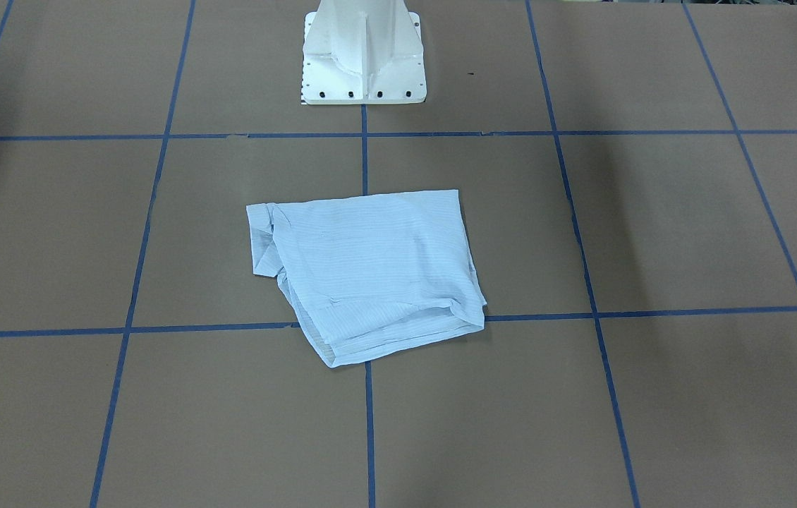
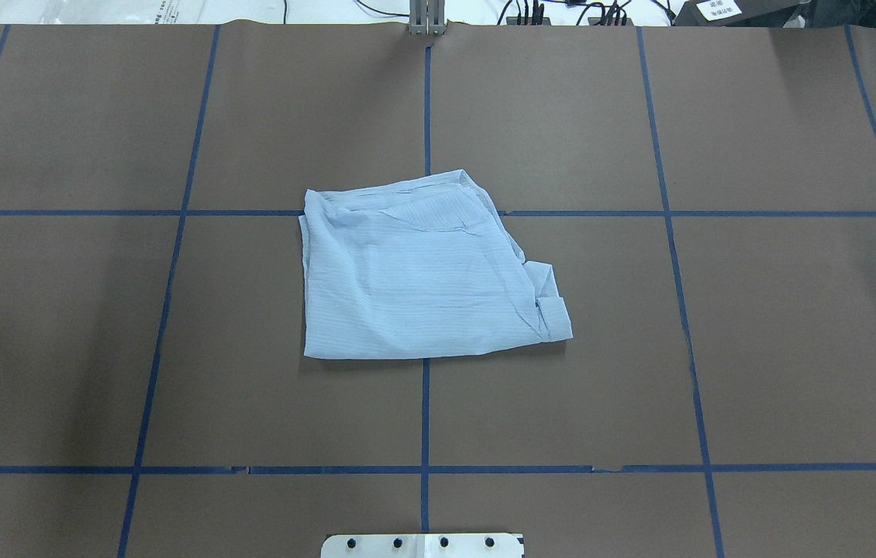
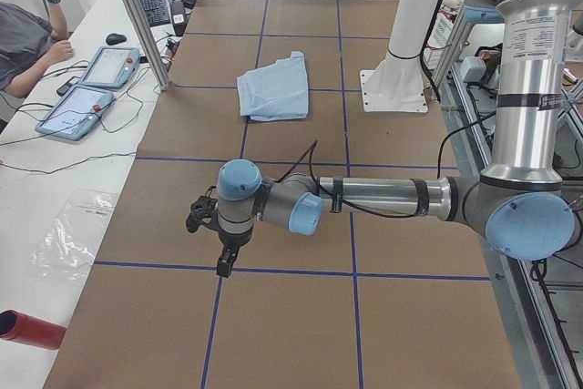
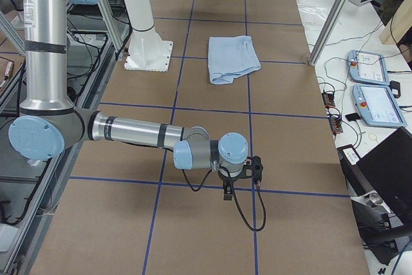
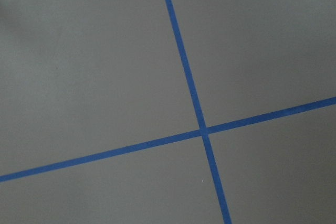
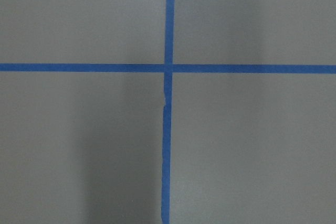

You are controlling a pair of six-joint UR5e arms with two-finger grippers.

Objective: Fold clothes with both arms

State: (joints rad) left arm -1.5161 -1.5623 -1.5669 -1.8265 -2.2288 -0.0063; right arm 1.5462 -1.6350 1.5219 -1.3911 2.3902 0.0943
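Note:
The pale blue striped shirt [image 1: 370, 268] lies folded into a rough square at the middle of the brown table, in front of the pedestal; it also shows in the overhead view [image 2: 415, 279] and both side views [image 3: 273, 88] [image 4: 233, 59]. A cuff sticks out at one corner [image 2: 554, 314]. Neither arm is near it. My left gripper [image 3: 224, 263] hangs over a tape crossing far toward the table's left end. My right gripper [image 4: 226, 194] hangs over a crossing far toward the right end. I cannot tell whether either is open or shut. Both wrist views show only bare paper and blue tape.
The white pedestal base [image 1: 363, 56] stands behind the shirt. Blue tape lines grid the brown paper [image 2: 174, 349]. Beside the table are two control tablets [image 3: 109, 66], a seated person [image 3: 23, 38], a plastic bag [image 3: 73, 234] and a red cylinder [image 3: 27, 330].

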